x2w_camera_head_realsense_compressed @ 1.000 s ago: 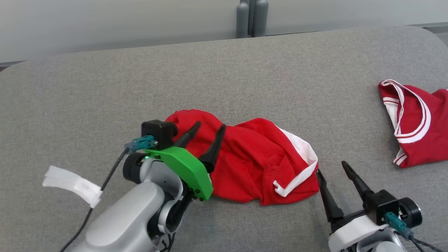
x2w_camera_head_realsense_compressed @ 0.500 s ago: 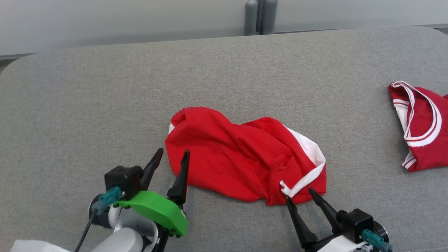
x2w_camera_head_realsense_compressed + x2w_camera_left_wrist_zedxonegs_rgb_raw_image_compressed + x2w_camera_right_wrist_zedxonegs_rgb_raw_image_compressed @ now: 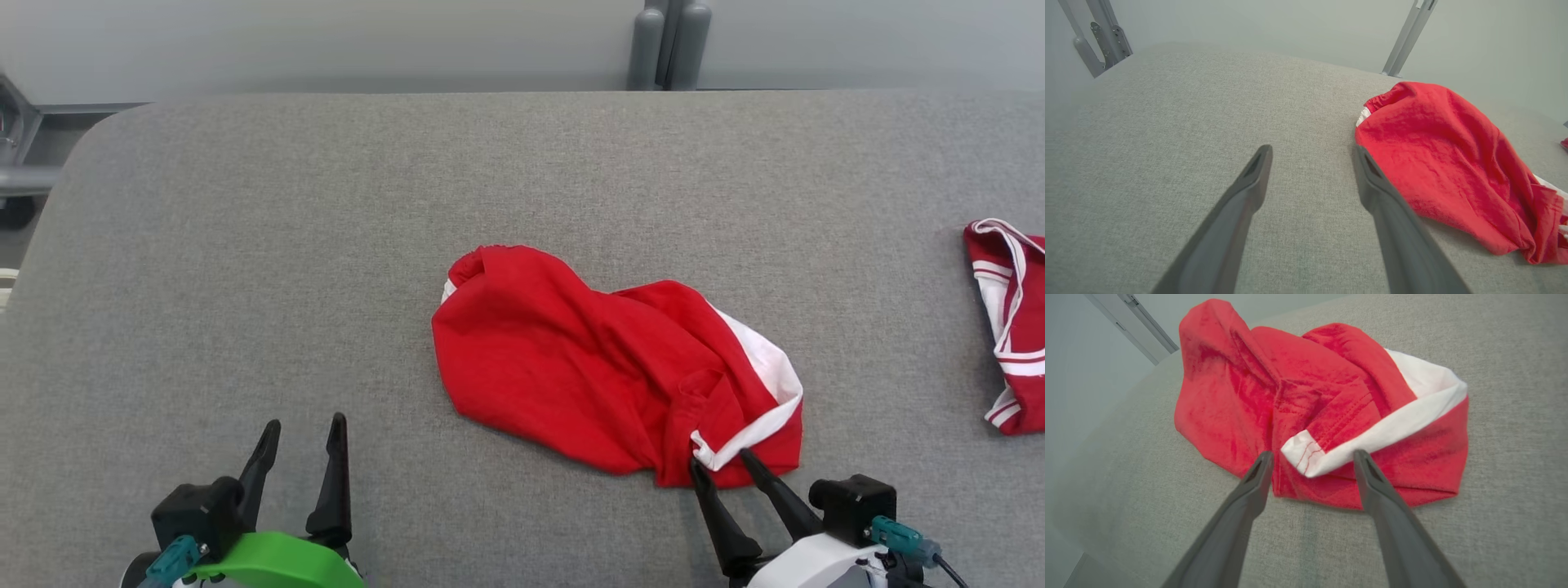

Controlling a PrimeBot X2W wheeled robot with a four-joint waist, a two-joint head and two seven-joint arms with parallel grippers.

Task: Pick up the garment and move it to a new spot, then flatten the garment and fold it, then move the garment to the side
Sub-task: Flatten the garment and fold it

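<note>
Seen from the head, the red garment (image 3: 604,376) lay crumpled in the middle of the grey padded table (image 3: 326,245). It was ahead and to the right of the left gripper (image 3: 305,422), which hung spread wide and empty, well short of the cloth. The right gripper (image 3: 719,457) was just as wide and held nothing, its tips right at the garment's near edge. A second garment (image 3: 1008,327), red with white stripes, sat well apart on its far right. Along the left wrist, the fingers (image 3: 1241,204) pointed over bare table, with the heap off to their right. Along the right wrist, the fingers (image 3: 1237,514) straddled the turned-up corner of the white band (image 3: 1384,428). I could not tell whether they touched it. I judged that arm was placed there because a stitched hem gives a firmer pinch than loose folds for lifting the garment to a new spot.
</note>
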